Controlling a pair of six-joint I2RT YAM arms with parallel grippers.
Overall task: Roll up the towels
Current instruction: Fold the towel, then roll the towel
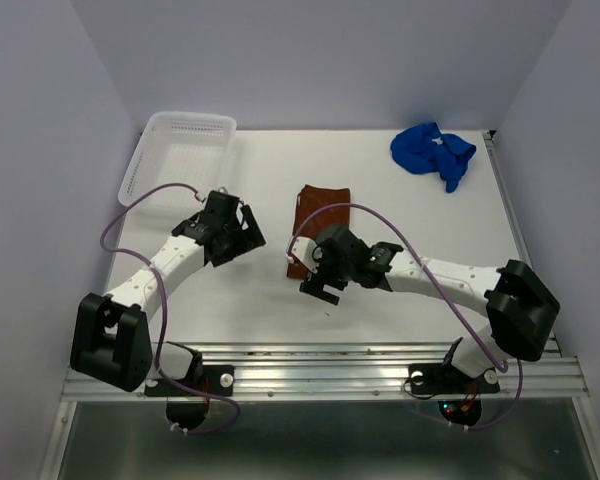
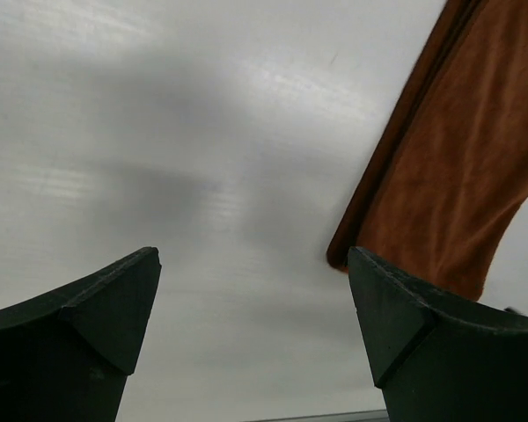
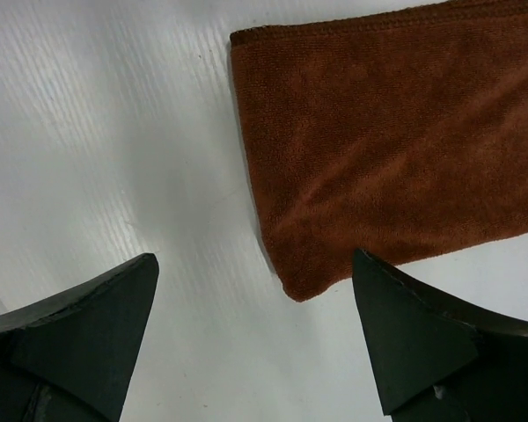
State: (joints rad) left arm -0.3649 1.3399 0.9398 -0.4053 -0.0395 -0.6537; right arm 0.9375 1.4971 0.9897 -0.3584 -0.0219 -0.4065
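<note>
Risk first: right pincer point(image 1: 318, 282) hangs spread, gripping nothing, over the near end of the rust-brown towel point(image 1: 325, 208). The towel lies flat as a narrow strip at the middle of the surface point(image 1: 420, 200), long side running near to far. In the right wrist view only one corner of it sits ahead between the fingers, with the rest off to one side. A close from here would likely catch that corner alone, or just the top layer, so the roll would start skewed. The cloth may also slide on the smooth white surface instead of curling over

Left pincer point(image 1: 242, 232) also spread and empty, over bare surface just left of the towel's long edge. Coming in low, it could shove that edge into a ridge rather than steady it

Purple cable point(image 1: 385, 222) of the right arm arcs above the towel; a snag looks possible on a sweep toward the far side

Royal blue towel point(image 1: 432, 155) is a crumpled heap at far right, well apart from both arms; by its lumps it needs spreading before any roll

White mesh basket point(image 1: 178, 155) at far left

Hard to make out:
- towel's near end is hidden under the right wrist in the top view
- layer count unclear
- exact height of either pincer above the surface not readable, though both hang clear of it
- pale speck at the towel's far left corner may be a tag, too small to say
</note>
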